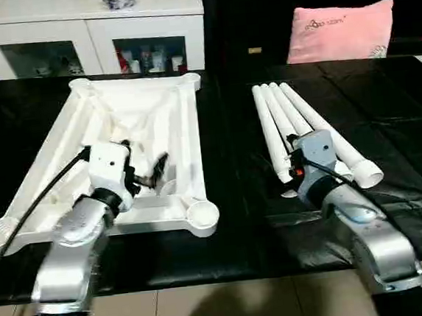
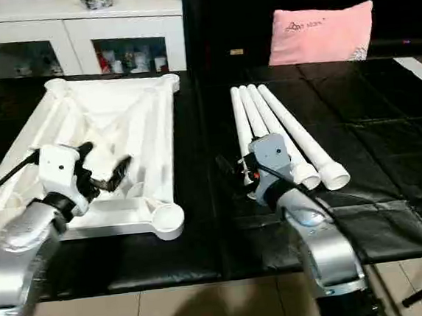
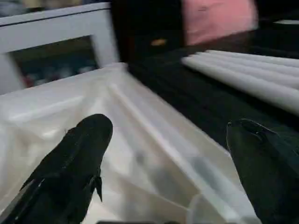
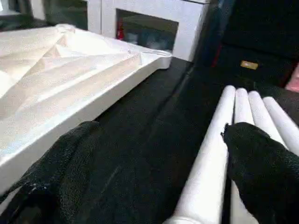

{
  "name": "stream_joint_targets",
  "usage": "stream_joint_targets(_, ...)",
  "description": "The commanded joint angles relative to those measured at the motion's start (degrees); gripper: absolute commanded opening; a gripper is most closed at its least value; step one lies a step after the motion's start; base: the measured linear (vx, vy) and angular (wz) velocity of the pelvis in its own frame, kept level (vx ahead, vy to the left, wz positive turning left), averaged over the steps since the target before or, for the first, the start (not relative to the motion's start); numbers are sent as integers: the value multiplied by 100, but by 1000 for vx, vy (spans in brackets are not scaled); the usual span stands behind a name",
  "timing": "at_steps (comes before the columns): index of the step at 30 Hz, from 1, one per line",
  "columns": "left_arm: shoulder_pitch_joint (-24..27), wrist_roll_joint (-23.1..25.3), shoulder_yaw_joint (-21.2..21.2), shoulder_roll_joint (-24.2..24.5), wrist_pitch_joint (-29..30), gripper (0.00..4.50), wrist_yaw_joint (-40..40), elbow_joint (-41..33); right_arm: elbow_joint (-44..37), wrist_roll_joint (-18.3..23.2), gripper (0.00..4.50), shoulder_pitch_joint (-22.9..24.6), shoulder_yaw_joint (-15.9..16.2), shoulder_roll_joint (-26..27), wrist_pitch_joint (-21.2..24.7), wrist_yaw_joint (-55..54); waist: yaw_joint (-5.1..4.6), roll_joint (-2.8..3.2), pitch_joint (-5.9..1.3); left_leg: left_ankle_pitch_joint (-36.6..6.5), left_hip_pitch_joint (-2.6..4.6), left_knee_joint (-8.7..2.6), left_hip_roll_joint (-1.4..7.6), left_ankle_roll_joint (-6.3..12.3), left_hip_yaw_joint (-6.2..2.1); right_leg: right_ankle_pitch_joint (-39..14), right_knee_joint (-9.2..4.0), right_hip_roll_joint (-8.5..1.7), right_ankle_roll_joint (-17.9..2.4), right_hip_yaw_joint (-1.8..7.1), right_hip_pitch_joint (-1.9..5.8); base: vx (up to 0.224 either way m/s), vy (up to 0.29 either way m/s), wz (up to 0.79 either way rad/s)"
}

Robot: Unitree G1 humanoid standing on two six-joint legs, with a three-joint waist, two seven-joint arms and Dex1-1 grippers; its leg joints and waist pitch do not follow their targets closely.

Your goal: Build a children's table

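The children's table lies in parts on a black-covered surface. Its white top (image 1: 191, 130) rests upside down on the left, ribbed underside up, with round sockets (image 1: 202, 214) at the corners. Four white tube legs (image 1: 290, 114) lie side by side on the right. My left gripper (image 1: 144, 168) hovers open over the near part of the top, nothing between its fingers (image 3: 74, 163). My right gripper (image 4: 159, 177) stands open at the near ends of the legs. One finger (image 4: 264, 163) is above the leftmost legs (image 4: 210, 163), the other over the black cover.
A pink pillow (image 1: 340, 32) leans at the back right. A white cabinet with glass doors (image 1: 89, 32) stands behind the top. The black surface (image 1: 237, 200) shows between top and legs. Its front edge meets tiled floor (image 1: 224, 305).
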Motion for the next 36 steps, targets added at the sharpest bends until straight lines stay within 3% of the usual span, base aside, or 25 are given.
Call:
stream_joint_targets(1, -97, -171, -93, 388, 102, 441, -729, -84, -137, 193, 450, -103, -22, -254, 8, 506, -4, 38, -266, -437, -138, -492, 63, 131, 89, -750, -451, -238, -928, 193, 328, 0, 0, 0)
stream_joint_targets(9, -188, -358, -616, 1630, 148, 441, -2663, 41, -549, 590, 450, -19, 302, -1189, 138, 2018, 2, 52, -250, -347, -109, -512, 103, 296, 111, -456, -424, -251, -1200, 184, 327, 0, 0, 0)
stream_joint_targets(14, -425, -293, -1009, 2031, 215, 395, -3422, 350, -805, 839, 450, 135, 460, -1567, 345, 2592, 31, 43, -238, -497, -85, -530, 105, 268, 117, -760, -461, -258, -1193, 191, 329, 0, 0, 0)
stream_joint_targets(19, -713, 119, -1449, 2241, 139, 358, -3836, 829, -927, 985, 450, 194, 565, -1754, 565, 2905, 9, 13, -236, -454, -107, -535, 120, 219, 120, -850, -468, -276, -1179, 193, 332, 0, 0, 0)
stream_joint_targets(22, -1069, 422, -1662, 2243, -31, 324, -3899, 1364, -1086, 1138, 450, 237, 699, -1983, 803, 3229, 11, 64, -243, -443, -92, -532, 119, 204, 115, -820, -469, -273, -1163, 194, 331, 0, 0, 0)
stream_joint_targets(25, -1233, 470, -1721, 2201, -82, 312, -3914, 1558, -1160, 1160, 450, 251, 763, -2094, 914, 3325, 18, 37, -248, -392, -109, -523, 122, 182, 113, -746, -465, -286, -1203, 198, 356, 0, 0, 0)
stream_joint_targets(26, -1359, 508, -1803, 2182, -100, 299, -4004, 1681, -1195, 1133, 450, 250, 809, -2167, 997, 3357, 17, 73, -255, -322, -95, -520, 120, 148, 117, -597, -458, -275, -1260, 194, 348, 0, 0, 0)
stream_joint_targets(29, -1488, 516, -1889, 2143, -46, 274, -4161, 1819, -1192, 1070, 450, 255, 837, -2209, 1007, 3388, 23, 99, -265, -289, -98, -514, 130, 108, 118, -365, -426, -291, -1371, 192, 358, 0, 0, 0)
stream_joint_targets(31, -1524, 520, -1912, 2132, -44, 274, -4188, 1864, -1190, 1058, 450, 256, 843, -2220, 1012, 3390, 19, 78, -264, -300, -99, -513, 126, 109, 126, -365, -434, -286, -1390, 193, 361, 0, 0, 0)
stream_joint_targets(32, -1603, 559, -1959, 2112, -82, 236, -4277, 1992, -1209, 1080, 450, 250, 862, -2257, 1051, 3388, 19, 101, -259, -311, -101, -519, 126, 96, 123, -370, -441, -288, -1403, 194, 365, 0, 0, 0)
stream_joint_targets(35, -1657, 584, -2013, 2113, -92, 230, -4417, 2079, -1237, 1084, 450, 243, 880, -2267, 1083, 3373, 23, 93, -258, -356, -101, -520, 130, 78, 122, -447, -443, -293, -1409, 196, 377, 0, 0, 0)
stream_joint_targets(36, -1666, 577, -2018, 2110, -90, 204, -4432, 2094, -1243, 1090, 450, 241, 884, -2269, 1092, 3369, 21, 89, -254, -379, -99, -520, 129, 76, 124, -505, -450, -292, -1399, 198, 371, 0, 0, 0)
